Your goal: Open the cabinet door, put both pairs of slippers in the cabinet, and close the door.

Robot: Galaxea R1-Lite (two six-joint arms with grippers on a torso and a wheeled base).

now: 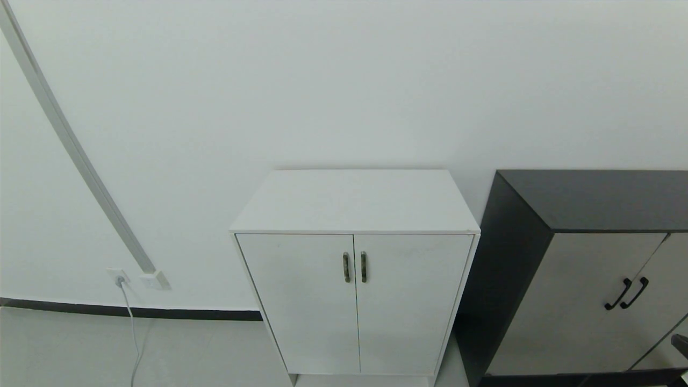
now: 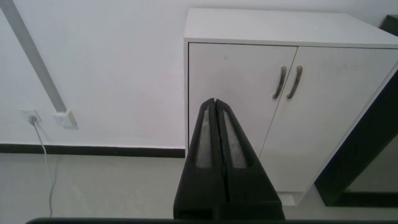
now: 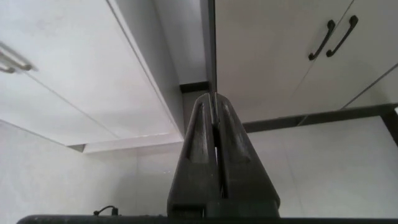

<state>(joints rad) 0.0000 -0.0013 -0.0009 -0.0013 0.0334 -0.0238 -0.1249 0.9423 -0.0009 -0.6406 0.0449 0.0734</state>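
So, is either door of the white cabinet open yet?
No, both doors of the white cabinet sit flush and shut, their handles side by side.

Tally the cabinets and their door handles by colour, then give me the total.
White cabinet: 1
Black cabinet: 1
Grey handles, on the white doors: 2
Black handles, on the black cabinet's doors: 2
Total: 6

The white cabinet (image 1: 355, 201) has dull, perhaps bronze handles (image 1: 346, 267); the neighbouring cabinet (image 1: 510, 258) is black with grey doors (image 1: 580, 301).
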